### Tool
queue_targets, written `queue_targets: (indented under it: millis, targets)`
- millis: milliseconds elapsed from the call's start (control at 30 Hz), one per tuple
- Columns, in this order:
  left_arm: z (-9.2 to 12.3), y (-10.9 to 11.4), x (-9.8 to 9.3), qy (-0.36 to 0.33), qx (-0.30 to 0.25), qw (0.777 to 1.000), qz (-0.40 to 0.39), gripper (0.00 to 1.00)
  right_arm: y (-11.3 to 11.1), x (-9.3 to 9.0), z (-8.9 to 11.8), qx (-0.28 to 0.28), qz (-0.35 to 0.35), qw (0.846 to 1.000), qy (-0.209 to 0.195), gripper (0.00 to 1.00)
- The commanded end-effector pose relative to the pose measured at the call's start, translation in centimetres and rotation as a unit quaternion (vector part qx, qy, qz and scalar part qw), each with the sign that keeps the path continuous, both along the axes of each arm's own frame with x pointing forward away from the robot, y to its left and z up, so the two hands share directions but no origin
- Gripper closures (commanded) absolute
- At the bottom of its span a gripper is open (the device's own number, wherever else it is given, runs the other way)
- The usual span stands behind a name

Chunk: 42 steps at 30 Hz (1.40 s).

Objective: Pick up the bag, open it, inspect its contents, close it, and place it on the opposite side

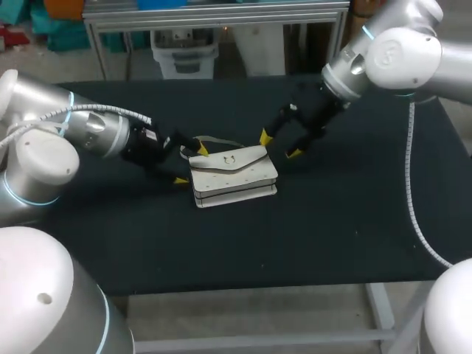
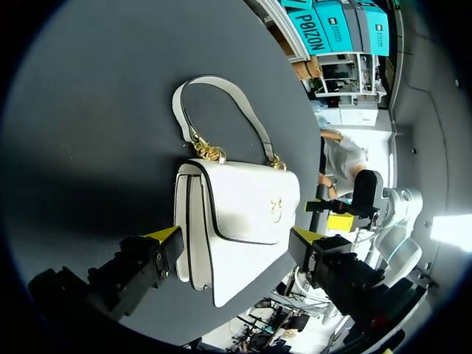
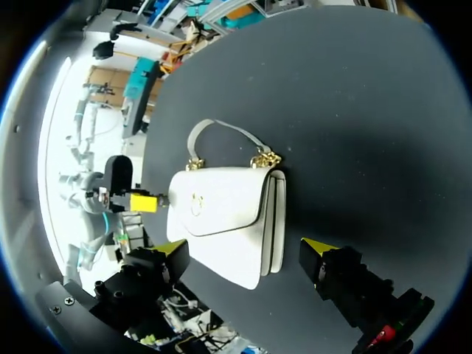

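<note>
The left tool (image 1: 190,165) sits at the left end of the white bag (image 1: 234,175), fingers apart and straddling it, likely lining up a grasp; whether they touch it is unclear. The bag lies flat, flap shut, mid-tabletop (image 1: 332,221). The right tool (image 1: 279,145) hovers spread wide near the bag's far right corner, holding nothing.

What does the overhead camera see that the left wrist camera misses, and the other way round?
Of the two, only the head view shows the left arm itself, coming in from the side. Of the two, only the left wrist view shows the gold chain joining the strap to the bag. Both show the white bag lying shut on the dark table, with the left gripper open by it.
</note>
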<state>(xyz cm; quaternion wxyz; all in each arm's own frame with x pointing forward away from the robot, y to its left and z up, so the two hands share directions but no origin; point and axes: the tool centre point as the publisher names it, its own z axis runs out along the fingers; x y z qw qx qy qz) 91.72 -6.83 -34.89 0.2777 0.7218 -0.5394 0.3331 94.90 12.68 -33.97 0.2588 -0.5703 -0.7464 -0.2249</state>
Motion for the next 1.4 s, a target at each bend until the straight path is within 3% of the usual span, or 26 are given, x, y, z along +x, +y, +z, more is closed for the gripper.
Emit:
queue_targets:
  millis: [33,467,633,933,1067,1200,1267,1400]
  targets:
    - [-0.5,-0.4,0.3,0.000,-0.009,1.000,-0.003,0.00,0.3,0.1,-1.0,0.029,0.000,1.000,0.001,0.00]
    - [-0.5,-0.4,0.3,0.000,-0.009,1.000,-0.003,0.00,0.3,0.1,-1.0,0.029,0.000,1.000,0.001,0.00]
    - [0.0,-0.7,0.2,-0.017,-0.006,1.000,-0.012,0.00,1.9,-0.4,-1.8,0.026,-0.026,0.999,0.036,0.00]
    - [0.2,-0.9,0.4,-0.020,-0.001,1.000,-0.017,0.01,2.3,0.6,-3.1,0.066,-0.055,0.994,0.075,0.00]
    - [-0.1,-1.0,0.7,-0.021,0.001,1.000,-0.022,0.08,2.3,1.1,-3.3,0.092,-0.074,0.989,0.091,0.17]
    - [-0.4,-1.2,0.9,-0.020,0.000,0.999,-0.027,0.23,2.4,1.5,-3.0,0.105,-0.087,0.986,0.097,0.24]
    - [-0.5,-1.2,1.0,-0.019,-0.001,0.999,-0.030,0.25,2.5,1.7,-2.8,0.108,-0.088,0.985,0.097,0.35]
    - [-0.7,-1.1,1.1,-0.018,-0.003,0.999,-0.032,0.24,2.9,2.0,-2.9,0.115,-0.085,0.984,0.104,0.40]
